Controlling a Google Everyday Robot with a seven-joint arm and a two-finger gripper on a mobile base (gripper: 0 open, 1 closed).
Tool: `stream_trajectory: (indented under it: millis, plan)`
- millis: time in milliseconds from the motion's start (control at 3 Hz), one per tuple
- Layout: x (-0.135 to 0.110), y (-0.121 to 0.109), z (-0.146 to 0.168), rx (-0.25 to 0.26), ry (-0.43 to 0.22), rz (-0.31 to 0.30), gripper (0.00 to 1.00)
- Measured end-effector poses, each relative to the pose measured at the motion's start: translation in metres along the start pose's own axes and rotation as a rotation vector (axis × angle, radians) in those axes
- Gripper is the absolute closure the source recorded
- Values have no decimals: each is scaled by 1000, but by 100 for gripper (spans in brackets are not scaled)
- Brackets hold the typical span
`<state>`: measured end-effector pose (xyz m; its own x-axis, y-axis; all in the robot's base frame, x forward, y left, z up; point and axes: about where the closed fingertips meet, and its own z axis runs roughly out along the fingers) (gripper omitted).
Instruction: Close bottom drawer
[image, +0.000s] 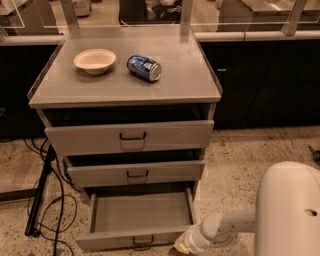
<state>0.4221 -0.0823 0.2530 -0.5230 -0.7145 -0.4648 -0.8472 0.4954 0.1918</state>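
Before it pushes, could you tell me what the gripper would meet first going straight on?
Likely the bottom drawer, at its front's right end; the gripper sits low beside it, though depth is unclear.

bottom drawer (140, 214) — grey-beige, wide open, shallow tray level | gripper (181, 245) — at its front-right corner

drawers (130, 137) 3 | bowl (94, 60) 1 | can (144, 68) 1 | end effector (181, 245) 1, at bottom drawer (142, 212) front-right corner
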Motion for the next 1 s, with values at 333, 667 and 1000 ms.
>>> stream_trajectory:
  millis: [333, 667, 1000]
  plan:
    - [2, -8, 19, 7, -61, 0, 100]
    - [4, -17, 32, 28, -118, 3, 100]
    - [9, -23, 43, 45, -150, 8, 100]
